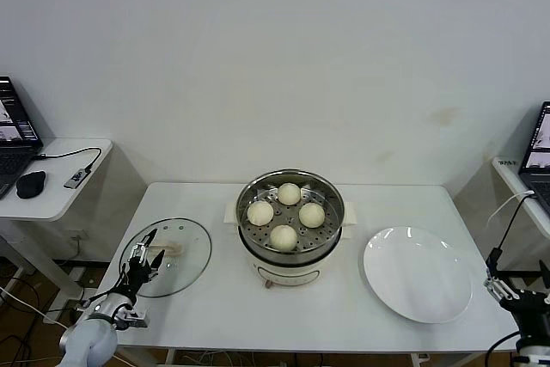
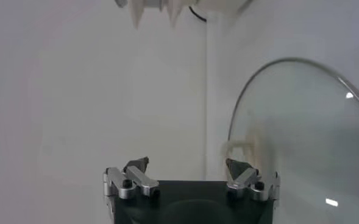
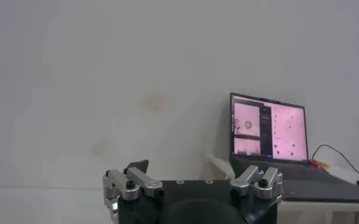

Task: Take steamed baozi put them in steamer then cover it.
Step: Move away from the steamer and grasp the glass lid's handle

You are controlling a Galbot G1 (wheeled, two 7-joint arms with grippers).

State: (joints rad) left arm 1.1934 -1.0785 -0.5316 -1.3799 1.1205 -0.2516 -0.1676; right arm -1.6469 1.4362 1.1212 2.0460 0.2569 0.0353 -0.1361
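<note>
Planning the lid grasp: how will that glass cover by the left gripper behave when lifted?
The cover looks rigid, breakable glass. Lying flat on the table, it likely offers little edge; its central handle seems the safer hold. Smooth glass may slip.

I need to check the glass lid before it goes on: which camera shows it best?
The head view: the whole cover lies flat on the table, handle visible, left gripper over its near edge. The left wrist view shows only part of its rim; the right wrist view shows none.
</note>
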